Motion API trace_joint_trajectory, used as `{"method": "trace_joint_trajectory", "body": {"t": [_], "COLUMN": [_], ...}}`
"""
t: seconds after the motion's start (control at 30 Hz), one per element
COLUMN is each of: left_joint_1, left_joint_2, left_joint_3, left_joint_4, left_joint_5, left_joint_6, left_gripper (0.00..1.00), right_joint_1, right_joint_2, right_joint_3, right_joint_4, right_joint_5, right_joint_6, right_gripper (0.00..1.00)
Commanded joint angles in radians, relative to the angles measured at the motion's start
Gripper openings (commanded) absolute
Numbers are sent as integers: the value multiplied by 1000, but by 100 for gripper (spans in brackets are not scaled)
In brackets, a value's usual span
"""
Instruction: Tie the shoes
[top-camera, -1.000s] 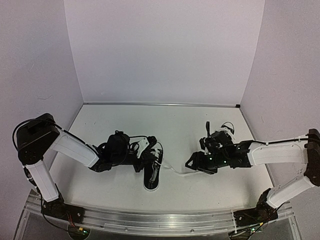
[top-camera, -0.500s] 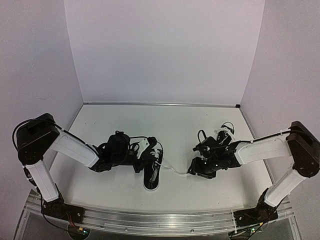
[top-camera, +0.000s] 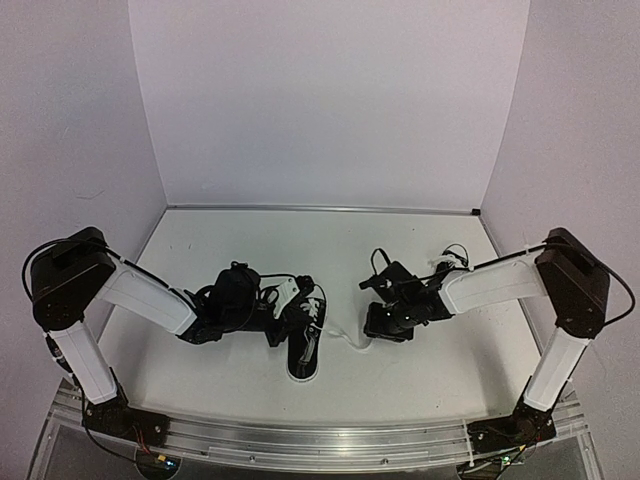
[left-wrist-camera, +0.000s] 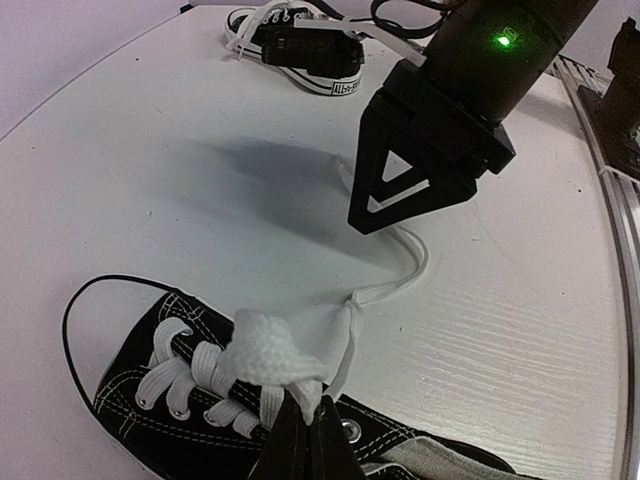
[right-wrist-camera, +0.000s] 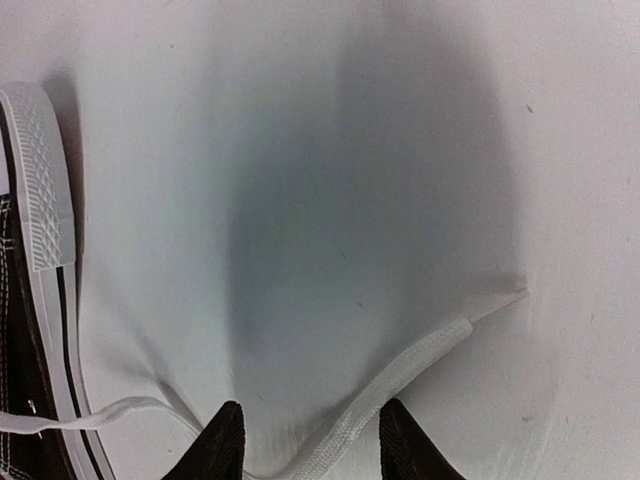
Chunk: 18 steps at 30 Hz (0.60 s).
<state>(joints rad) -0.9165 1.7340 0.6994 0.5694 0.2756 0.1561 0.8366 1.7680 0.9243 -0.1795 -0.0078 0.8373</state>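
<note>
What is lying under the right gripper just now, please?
A white lace lies on the table, passing between the open fingertips of the right gripper toward the shoe. Where it runs beneath the gripper's body is hidden.

Right arm (top-camera: 500, 285): swings left across the tabletop (top-camera: 400, 390), and its elbow pulls in from the right wall and rises.
Right tool (top-camera: 375, 322): moves away from the far shoe (left-wrist-camera: 300, 55) toward the near shoe (top-camera: 303, 350), closing a small part of the gap to it.
Right tool position: now hangs over the loose white lace (right-wrist-camera: 400, 365), fingers apart, one on each side of it.
</note>
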Motion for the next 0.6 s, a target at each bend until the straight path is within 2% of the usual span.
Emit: {"method": "trace_joint_trajectory", "body": {"t": [0.0,0.1,0.17,0.33,0.43,0.57], "left_joint_1": [-10,-11,-10,-10,-10,-10], "left_joint_2": [-31,-28,-27,-22,-5,15], "left_joint_3": [18,18,15,-19,-9,-33], "left_joint_4": [7,10,18,91,92,171], "left_joint_5": [13,13,14,13,5,28], "left_joint_6": [12,16,21,42,65,100], "left_gripper": [0,0,0,0,0,0], "right_joint_1": [5,5,4,-13,-45,-57], "right_joint_2": [73,105,122,52,-58,-120], "right_joint_3": [53,61,62,93,148,282], "right_joint_4": [-82,-86,-86,-84,-79,-55], "right_joint_5": [63,64,57,74,100,86], "right_joint_6": [-68,-80,-85,-139,-200,-307], "right_gripper": [34,19,1,0,0,0]}}
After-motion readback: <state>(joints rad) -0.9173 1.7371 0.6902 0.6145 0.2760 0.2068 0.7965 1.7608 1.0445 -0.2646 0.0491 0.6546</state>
